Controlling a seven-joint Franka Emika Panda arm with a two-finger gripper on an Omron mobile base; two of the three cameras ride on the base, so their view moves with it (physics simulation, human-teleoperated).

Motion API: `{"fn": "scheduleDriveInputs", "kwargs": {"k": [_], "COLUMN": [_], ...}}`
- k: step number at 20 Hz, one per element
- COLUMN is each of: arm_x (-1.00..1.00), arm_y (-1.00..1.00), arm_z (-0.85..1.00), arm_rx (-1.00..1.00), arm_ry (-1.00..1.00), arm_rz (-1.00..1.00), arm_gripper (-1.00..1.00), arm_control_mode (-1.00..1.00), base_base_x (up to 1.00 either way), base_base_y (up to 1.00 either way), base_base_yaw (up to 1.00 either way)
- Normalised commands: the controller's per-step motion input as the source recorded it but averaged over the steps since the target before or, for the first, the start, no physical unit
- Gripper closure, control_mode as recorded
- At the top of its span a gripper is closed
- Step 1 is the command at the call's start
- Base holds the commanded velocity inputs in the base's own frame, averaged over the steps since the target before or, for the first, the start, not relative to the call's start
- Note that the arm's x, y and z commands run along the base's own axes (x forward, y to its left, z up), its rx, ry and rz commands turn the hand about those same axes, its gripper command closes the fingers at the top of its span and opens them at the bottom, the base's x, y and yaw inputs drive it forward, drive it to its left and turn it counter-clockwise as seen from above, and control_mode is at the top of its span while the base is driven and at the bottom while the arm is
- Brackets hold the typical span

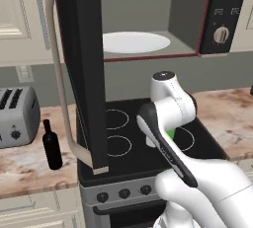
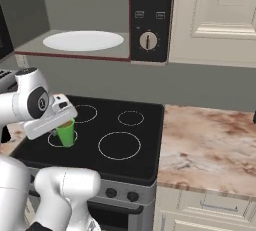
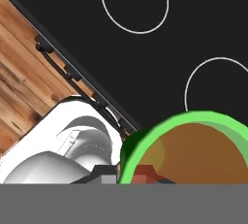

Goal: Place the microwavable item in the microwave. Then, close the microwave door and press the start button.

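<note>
While the microwave door (image 1: pixel 81 69) is standing wide open across the upper left of the left base frame, its curved beige handle (image 1: pixel 58 74) facing you, your arm is reaching down over the black stovetop (image 2: pixel 125 130). Your gripper (image 2: pixel 64 121) is sitting at the left of the right base frame, right at the rim of the green cup (image 2: pixel 66 133), and its jaws are reading as pinched fully together. The white hand is covering the fingertips there, so you cannot tell from that angle whether they are actually gripping the rim.

The cup is being held in the air above the stovetop, low and left in the right base frame. In the hand frame its green rim and brown contents (image 3: pixel 203 152) are crowding the lower right corner, very close to the camera. In the left base frame only a sliver of green is peeking out beside your forearm.

Above, the microwave (image 2: pixel 85 20) is showing its grey interior and white turntable (image 2: pixel 83 40), with the control panel (image 2: pixel 150 17) and dial at its right side. The wine bottle (image 1: pixel 51 145) and toaster (image 1: pixel 18 116) are sitting on the counter at the left of the left base frame.
</note>
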Motion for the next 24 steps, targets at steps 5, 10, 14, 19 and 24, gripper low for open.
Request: {"fn": "scheduleDriveInputs", "kwargs": {"k": [5,10,14,19,24], "arm_x": [0.01,0.14,0.18,0.09,0.0], "arm_y": [-0.17,-0.16,0.0,0.0,0.0], "arm_z": [0.67,0.89,0.56,0.39,0.45], "arm_rx": [0.0,0.0,0.0,-0.01,-0.02], "arm_ry": [-0.1,-0.2,-0.18,-0.17,-0.23], "arm_rz": [0.0,0.07,0.12,0.14,0.11], "arm_gripper": [1.0,1.0,1.0,1.0,1.0], "arm_control_mode": [-1.0,-1.0,-1.0,-1.0,-1.0], "base_base_x": [0.0,0.0,0.0,0.0,0.0], "base_base_y": [0.0,0.0,0.0,0.0,0.0], "base_base_yaw": [0.0,0.0,0.0,0.0,0.0]}}
